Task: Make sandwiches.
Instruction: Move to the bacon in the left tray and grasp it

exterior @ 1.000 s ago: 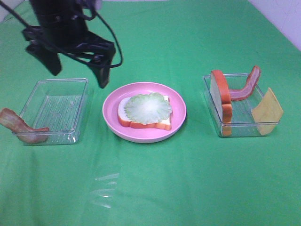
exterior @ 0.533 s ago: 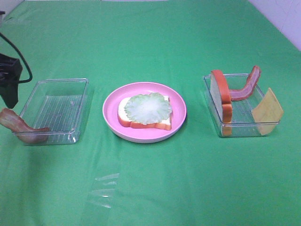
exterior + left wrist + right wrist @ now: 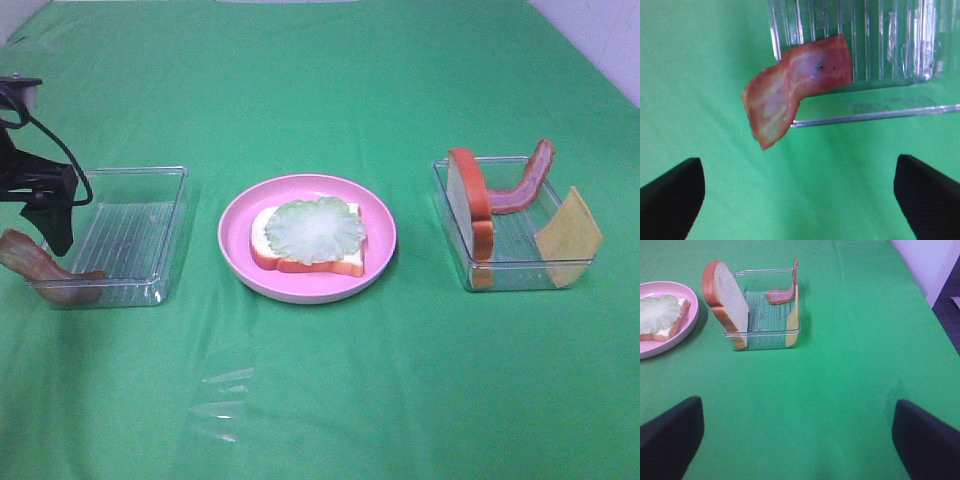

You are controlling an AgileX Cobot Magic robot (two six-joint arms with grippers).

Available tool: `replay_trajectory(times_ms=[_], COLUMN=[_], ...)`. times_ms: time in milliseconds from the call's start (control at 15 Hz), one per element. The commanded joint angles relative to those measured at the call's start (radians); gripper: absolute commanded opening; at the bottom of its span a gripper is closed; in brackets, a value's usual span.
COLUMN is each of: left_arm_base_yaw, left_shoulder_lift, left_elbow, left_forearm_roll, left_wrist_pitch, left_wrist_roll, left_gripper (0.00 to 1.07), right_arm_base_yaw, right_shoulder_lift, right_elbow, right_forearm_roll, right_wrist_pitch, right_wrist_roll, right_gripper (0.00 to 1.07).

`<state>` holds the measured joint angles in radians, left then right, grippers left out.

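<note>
Green cloth (image 3: 330,400): covers the whole surface; everything stands on it in one row across the middle of the frame.
Left gripper (image 3: 799,200): at the far left edge of the high view, above the cloth just left of the left tray; jaws wide apart, holding nothing. In its wrist view the two dark fingertips (image 3: 670,195) sit well clear of the bacon.
Left bacon strip (image 3: 40,268): reddish-brown, draped over the lower-left corner of the left tray. One end is inside and the other sticks out past the wall toward the frame's left edge.
Left tray (image 3: 130,225): clear, ribbed floor, left of centre; it holds that bacon end.
Pink plate (image 3: 232,250): round, at the centre of the frame, between the two trays and apart from both.
Sandwich (image 3: 300,262): on the plate; one white bread slice with orange-brown crust lies flat, with a pale green lettuce leaf (image 3: 315,230) on top of it.
Right tray (image 3: 510,276): clear, right of centre.
Upright bread slice (image 3: 470,200): stands on edge against the right tray's left wall.
Right bacon strip (image 3: 522,192): curved, leaning out over the right tray's upper-right corner.
Cheese square (image 3: 570,235): yellow, tilted against the right tray's right wall, its top above the rim.
Right gripper (image 3: 797,445): outside the high view. In its wrist view the jaws are wide apart over the cloth, holding nothing, well apart from the right tray.
</note>
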<state>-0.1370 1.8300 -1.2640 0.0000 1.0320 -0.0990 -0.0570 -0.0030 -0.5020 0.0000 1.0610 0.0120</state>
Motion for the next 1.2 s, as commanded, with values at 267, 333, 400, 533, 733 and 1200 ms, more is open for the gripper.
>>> replay_trajectory(times_ms=[267,333,400,533,733,1200], left_arm_base_yaw=[0.000,0.000,0.000,0.000,0.000,0.000], left_shoulder_lift=[0.076,0.082,0.085,0.101,0.103,0.103], left_elbow=[0.008,0.008,0.008,0.008,0.008,0.008], left_forearm_roll=[-0.034,-0.034,-0.034,-0.033,-0.037,-0.037], left_wrist_pitch=[-0.089,-0.089,-0.089,-0.089,-0.092,-0.085], left_wrist_roll=[0.004,0.008,0.008,0.009,0.007,-0.015], left_gripper=[0.88,0.85,0.84,0.81,0.65,0.59], right_arm_base_yaw=[-0.006,-0.006,-0.006,-0.006,-0.006,-0.006], right_shoulder_lift=[-0.018,-0.018,-0.018,-0.018,-0.018,-0.018], right_elbow=[0.002,0.002,0.002,0.002,0.002,0.002], right_forearm_roll=[-0.006,-0.006,-0.006,-0.006,-0.006,-0.006], right_wrist_pitch=[-0.002,-0.002,-0.002,-0.002,-0.002,-0.002], right_wrist_roll=[0.002,0.002,0.002,0.002,0.002,0.002], right_gripper=[0.99,0.99,0.99,0.99,0.99,0.99])
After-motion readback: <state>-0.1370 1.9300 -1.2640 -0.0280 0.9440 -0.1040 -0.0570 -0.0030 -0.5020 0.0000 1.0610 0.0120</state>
